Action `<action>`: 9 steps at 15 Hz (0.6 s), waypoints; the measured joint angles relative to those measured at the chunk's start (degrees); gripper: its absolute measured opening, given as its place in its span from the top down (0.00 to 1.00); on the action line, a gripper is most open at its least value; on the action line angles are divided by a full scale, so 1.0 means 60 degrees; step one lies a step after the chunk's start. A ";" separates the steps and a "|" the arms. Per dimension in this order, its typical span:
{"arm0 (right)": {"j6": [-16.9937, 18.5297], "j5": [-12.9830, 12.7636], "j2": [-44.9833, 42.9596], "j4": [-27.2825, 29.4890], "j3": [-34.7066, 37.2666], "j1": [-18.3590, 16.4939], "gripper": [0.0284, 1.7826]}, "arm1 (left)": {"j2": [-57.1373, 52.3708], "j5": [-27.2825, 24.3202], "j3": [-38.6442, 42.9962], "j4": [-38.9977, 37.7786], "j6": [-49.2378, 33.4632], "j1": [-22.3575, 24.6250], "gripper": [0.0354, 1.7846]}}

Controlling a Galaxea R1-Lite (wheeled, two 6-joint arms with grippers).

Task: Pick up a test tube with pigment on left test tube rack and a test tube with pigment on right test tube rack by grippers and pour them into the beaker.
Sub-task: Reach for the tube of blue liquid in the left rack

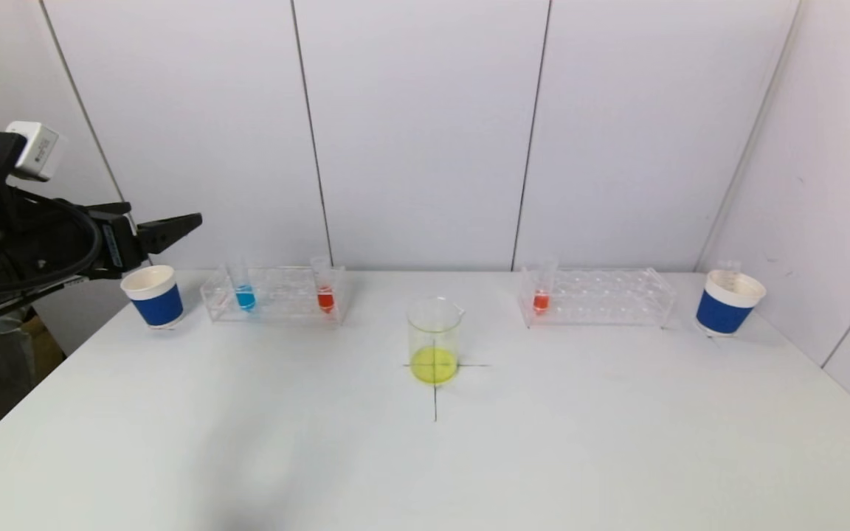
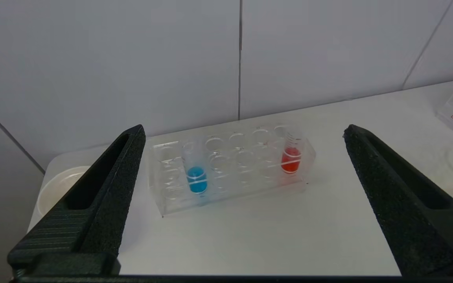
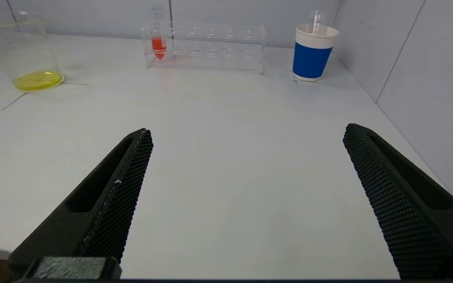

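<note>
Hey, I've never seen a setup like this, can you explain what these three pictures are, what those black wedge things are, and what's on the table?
It is a two-armed robot at a white table. One picture comes from a camera on its head; the other two from cameras on its wrists.

The black wedges are gripper fingers. The left gripper is open and empty, raised by the table's left end, facing the left rack. That rack holds a blue tube and a red tube. The right gripper is also open and empty, raised over bare table.

The right rack holds one red tube. A beaker with yellow liquid stands in the middle. A blue paper cup stands beyond each rack.
</note>
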 joint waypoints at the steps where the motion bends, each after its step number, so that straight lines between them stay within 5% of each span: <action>1: -0.0004 0.0000 0.0000 0.0008 0.0000 0.0000 0.01 | 0.0425 -0.0063 0.0012 -0.0339 -0.0002 0.0087 0.01; 9: -0.0004 -0.0002 0.0000 0.0004 0.0000 0.0004 0.01 | 0.3149 -0.0211 0.0004 -0.2999 0.0055 0.0195 0.01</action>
